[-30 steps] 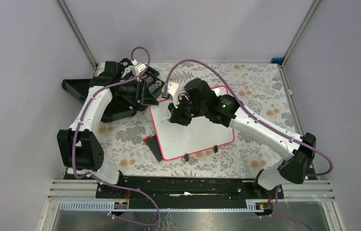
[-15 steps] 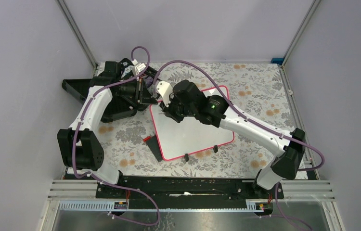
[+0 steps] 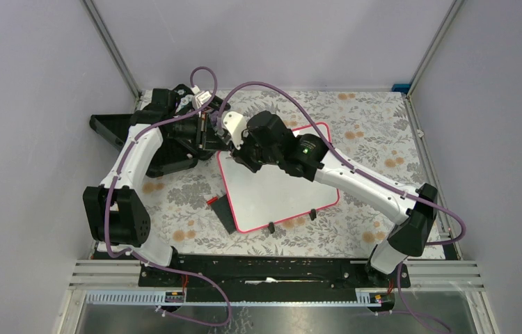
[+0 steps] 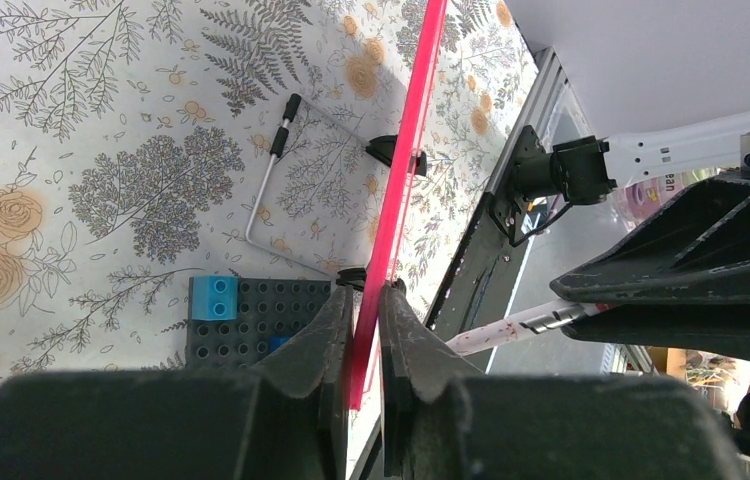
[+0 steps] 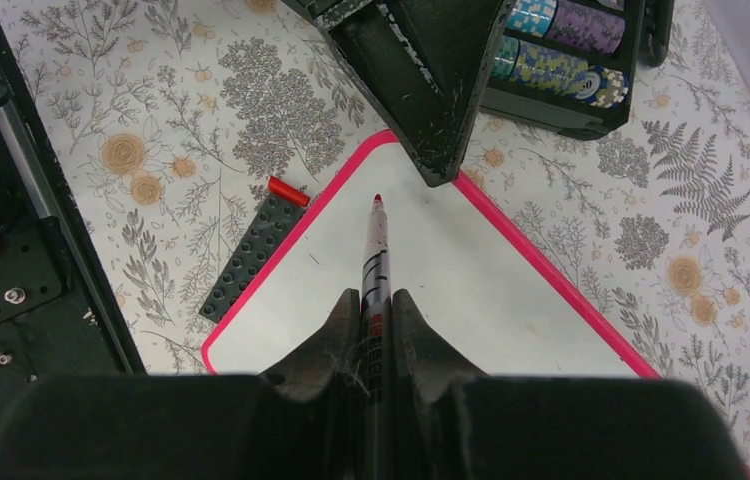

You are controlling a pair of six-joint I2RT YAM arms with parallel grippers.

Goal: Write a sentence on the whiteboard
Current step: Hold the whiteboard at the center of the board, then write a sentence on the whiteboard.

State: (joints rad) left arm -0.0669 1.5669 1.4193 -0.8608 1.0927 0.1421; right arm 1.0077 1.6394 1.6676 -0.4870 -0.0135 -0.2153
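While I watch from above, the whiteboard (image 3: 279, 191) stands tilted in the middle of the flower-patterned counter (image 3: 376, 132), and both wrists crowd over its far left corner. My left fingers (image 4: 343, 315) are clenched on the board's thin pink-red frame, seen edge-on from that wrist. My right fingers (image 5: 336, 335) grip a marker (image 5: 375, 255), its red tip aimed at that same corner, just short of the frame. The left arm's black finger overhangs the corner directly ahead of the tip, closing off that part of the white surface. Just beside the board's left edge lies a dark grey studded plate (image 5: 248, 255) carrying a red block (image 5: 288, 191) and a blue block (image 4: 213, 297). A thin bent metal rod (image 4: 269, 180) with a black grip lies on the cloth near a black clip foot (image 4: 391, 150). Beyond the corner stands a black tray (image 5: 641, 60) of stacked chips (image 5: 561, 60).
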